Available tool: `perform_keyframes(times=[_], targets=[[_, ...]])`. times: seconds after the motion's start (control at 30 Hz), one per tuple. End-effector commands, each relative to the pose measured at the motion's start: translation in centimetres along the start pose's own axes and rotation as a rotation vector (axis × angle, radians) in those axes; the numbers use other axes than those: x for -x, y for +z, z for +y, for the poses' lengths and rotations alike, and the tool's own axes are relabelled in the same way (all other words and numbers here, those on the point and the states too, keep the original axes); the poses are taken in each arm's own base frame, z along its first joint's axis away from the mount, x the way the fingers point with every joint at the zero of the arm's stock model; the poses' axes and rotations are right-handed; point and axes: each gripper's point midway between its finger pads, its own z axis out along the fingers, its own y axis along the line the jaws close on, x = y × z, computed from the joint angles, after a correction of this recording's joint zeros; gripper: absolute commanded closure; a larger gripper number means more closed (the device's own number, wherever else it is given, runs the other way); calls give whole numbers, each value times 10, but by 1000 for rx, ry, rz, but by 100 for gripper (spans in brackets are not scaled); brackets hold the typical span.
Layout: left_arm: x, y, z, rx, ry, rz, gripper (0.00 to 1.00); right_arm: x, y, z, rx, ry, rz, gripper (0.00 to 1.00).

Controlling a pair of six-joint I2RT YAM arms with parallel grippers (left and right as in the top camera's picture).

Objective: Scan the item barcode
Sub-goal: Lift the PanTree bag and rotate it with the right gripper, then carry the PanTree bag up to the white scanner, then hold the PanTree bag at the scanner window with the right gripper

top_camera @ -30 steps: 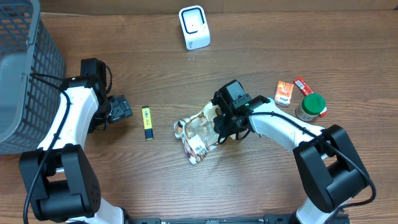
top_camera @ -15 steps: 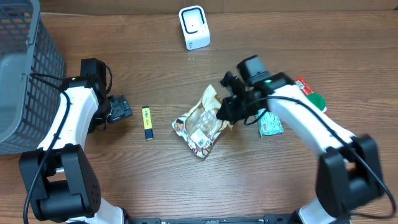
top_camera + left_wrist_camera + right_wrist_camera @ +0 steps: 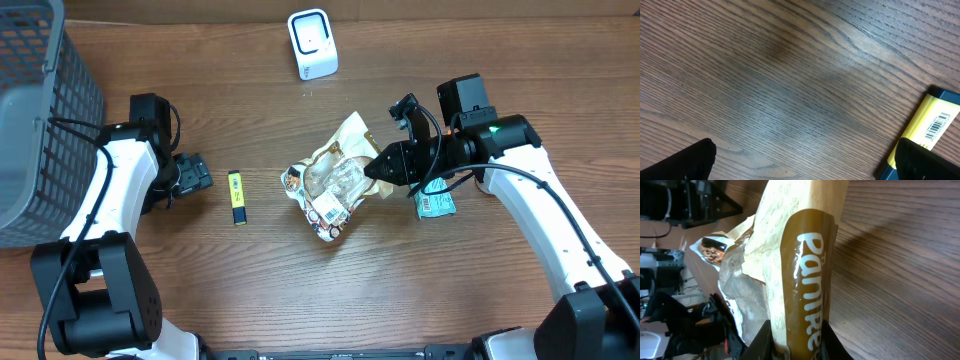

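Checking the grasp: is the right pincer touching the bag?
Touching. Right wrist view: the fingers of the right pincer clamp the bag at the frame's bottom edge.

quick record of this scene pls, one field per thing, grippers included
right gripper: shut on the snack bag's right edge
snack bag: crinkled, mid-table, nearer than the scanner
scanner: white, at the table's far side
left gripper: open, empty, left of the yellow box
yellow box: flat on the table, barcode showing in the left wrist view
green-and-white packet: on the table, under the right arm
basket: grey mesh, far left
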Motion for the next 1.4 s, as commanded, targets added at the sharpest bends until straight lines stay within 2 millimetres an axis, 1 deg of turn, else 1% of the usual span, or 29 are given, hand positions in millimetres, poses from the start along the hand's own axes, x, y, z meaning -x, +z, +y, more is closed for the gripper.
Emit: perform_keyframes(times=[0.0, 0.2, 0.27, 0.37, 0.47, 0.53, 0.73, 0.8, 0.83, 0.97, 1.0, 1.03, 1.07, 1.17, 1.23, 1.37], targets=[[-2, 2, 1, 12, 14, 5, 0, 10, -12, 18, 49, -49, -41, 96], [-2, 2, 1, 12, 14, 5, 0, 10, -12, 18, 48, -51, -42, 96], [-2, 2, 1, 12, 14, 5, 0, 14, -12, 18, 48, -63, -55, 96], [-2, 2, 1, 12, 14, 5, 0, 26, -15, 21, 49, -95, -98, 97], [-2, 2, 1, 12, 14, 5, 0, 39, -25, 31, 49, -126, -131, 97], [-2, 2, 1, 12, 14, 5, 0, 54, -40, 42, 37, -141, -168, 97], [-2, 2, 1, 12, 14, 5, 0, 98, -83, 58, -124, -202, -283, 97], [-2, 2, 1, 12, 14, 5, 0, 115, -97, 59, -192, -227, -334, 97], [-2, 2, 1, 12, 14, 5, 0, 128, -106, 59, -242, -241, -369, 97], [-2, 2, 1, 12, 14, 5, 0, 168, -123, 51, -405, -302, -492, 97], [-2, 2, 1, 12, 14, 5, 0, 182, -125, 49, -448, -342, -536, 97], [-2, 2, 1, 12, 14, 5, 0, 191, -124, 48, -466, -370, -557, 97], [-2, 2, 1, 12, 14, 5, 0, 203, -121, 47, -493, -403, -590, 97], [-2, 2, 1, 12, 14, 5, 0, 235, -108, 43, -548, -474, -666, 97], [-2, 2, 1, 12, 14, 5, 0, 260, -98, 30, -631, -472, -735, 97], [-2, 2, 1, 12, 14, 5, 0, 293, -85, 9, -772, -482, -843, 97]])
